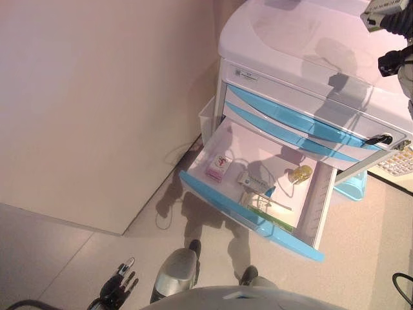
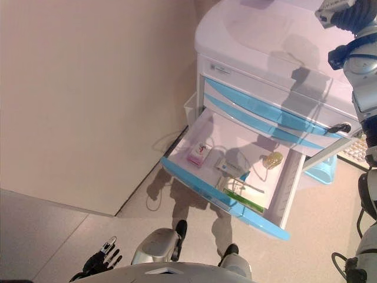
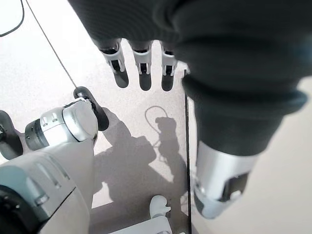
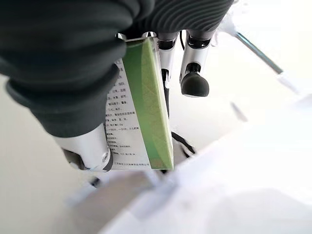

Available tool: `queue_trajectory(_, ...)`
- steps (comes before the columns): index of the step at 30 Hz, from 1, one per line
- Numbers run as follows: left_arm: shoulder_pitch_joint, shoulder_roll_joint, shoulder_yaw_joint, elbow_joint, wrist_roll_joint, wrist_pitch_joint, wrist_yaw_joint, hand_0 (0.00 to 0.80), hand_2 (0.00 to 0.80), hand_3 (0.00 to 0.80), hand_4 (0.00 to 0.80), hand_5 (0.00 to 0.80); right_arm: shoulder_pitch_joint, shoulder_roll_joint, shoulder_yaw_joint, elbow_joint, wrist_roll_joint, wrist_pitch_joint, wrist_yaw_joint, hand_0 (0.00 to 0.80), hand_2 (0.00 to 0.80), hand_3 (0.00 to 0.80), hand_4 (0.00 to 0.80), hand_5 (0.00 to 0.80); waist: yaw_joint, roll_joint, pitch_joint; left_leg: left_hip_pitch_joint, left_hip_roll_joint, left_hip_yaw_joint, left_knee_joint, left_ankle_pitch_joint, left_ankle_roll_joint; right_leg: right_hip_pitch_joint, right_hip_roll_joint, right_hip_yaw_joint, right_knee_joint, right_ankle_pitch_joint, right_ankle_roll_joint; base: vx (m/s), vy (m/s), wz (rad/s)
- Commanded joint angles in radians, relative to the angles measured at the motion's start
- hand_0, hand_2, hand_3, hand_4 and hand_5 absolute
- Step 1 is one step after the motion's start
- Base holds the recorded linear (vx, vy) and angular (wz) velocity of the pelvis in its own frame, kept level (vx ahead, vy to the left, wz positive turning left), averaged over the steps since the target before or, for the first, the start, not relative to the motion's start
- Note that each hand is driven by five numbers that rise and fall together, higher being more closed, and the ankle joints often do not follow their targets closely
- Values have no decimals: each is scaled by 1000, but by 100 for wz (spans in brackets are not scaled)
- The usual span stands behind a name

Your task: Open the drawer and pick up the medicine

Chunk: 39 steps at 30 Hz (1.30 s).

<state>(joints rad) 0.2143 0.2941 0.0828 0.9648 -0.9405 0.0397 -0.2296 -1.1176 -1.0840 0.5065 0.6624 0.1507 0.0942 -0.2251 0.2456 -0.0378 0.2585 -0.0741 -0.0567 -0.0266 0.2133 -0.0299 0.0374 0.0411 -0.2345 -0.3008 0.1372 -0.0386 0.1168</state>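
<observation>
The white cart's bottom drawer (image 1: 219, 197), with a blue front, is pulled out. In it lie a pink box (image 1: 219, 168), a pale packet (image 1: 255, 183), a round yellow item (image 1: 300, 173) and a green box (image 1: 274, 218). My right hand (image 4: 68, 63) is raised high over the cart top, at the upper right in the eye views (image 1: 399, 24). It is shut on a white medicine box with a green edge (image 4: 144, 107), pinched between thumb and fingers (image 4: 195, 80). My left hand (image 1: 119, 284) hangs low by my side with straight fingers (image 3: 141, 68) and holds nothing.
Two shut drawers with blue handles (image 1: 290, 119) sit above the open one, under the white cart top (image 1: 290, 45). A small clear bin (image 1: 208, 116) hangs on the cart's left side. A blue bin (image 1: 353, 187) stands on the floor to the right. A beige wall panel (image 1: 97, 97) fills the left.
</observation>
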Motion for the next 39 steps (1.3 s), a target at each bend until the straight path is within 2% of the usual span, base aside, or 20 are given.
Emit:
queue_trajectory(1,29,67,-40,-11,-6,3,13,0,0,0,0,0,-135,-68,112,65,-48,-14,31,800,800,800,800,800,42,-4,-38,48,1,-53,-56,-35,-13,1,-40,11,105,-15,9,12,24,10)
queue_trajectory(7,35,76,-54,-29,-21,9,10,0,0,0,0,0,-142,-73,181,185,-93,-19,125,800,800,800,800,800,58,9,-19,38,-5,-77,-46,-33,-13,2,-44,2,107,-27,4,8,20,5)
queue_trajectory(16,35,95,-65,-60,-44,35,10,0,0,0,0,0,-145,-74,240,324,-231,-26,229,800,800,800,800,800,76,24,13,25,-9,-79,-37,-27,-12,-1,-57,-13,114,-21,5,-14,31,7)
queue_trajectory(30,58,105,-74,-99,-62,45,10,0,0,0,0,0,-138,-79,231,417,-273,10,257,800,800,800,800,800,95,38,38,14,-12,-85,-30,-22,-11,-13,-69,-23,126,-16,6,-3,9,2)
queue_trajectory(31,61,106,-77,-105,-64,44,9,0,0,0,0,0,-137,-77,234,424,-272,19,248,653,653,653,653,653,97,38,39,13,-12,-86,-29,-22,-12,-12,-69,-23,124,-15,6,0,0,0)
queue_trajectory(32,61,107,-79,-108,-67,43,8,0,0,0,0,0,-135,-75,232,430,-272,21,243,0,0,0,0,0,98,38,40,11,-11,-86,-27,-22,-12,-11,-69,-22,124,-14,6,0,0,0)
queue_trajectory(36,63,110,-82,-115,-69,41,-2,0,0,0,0,0,-135,-76,228,430,-281,35,212,0,0,0,0,0,101,38,48,7,-11,-85,-21,-25,-12,-15,-70,-22,127,-14,7,0,0,0)
queue_trajectory(39,68,110,-87,-122,-66,41,4,0,0,0,0,0,-145,-80,235,428,-312,29,129,0,0,0,0,0,101,35,43,11,-9,-82,-25,-24,-11,-12,-68,-22,126,-11,7,0,0,0)
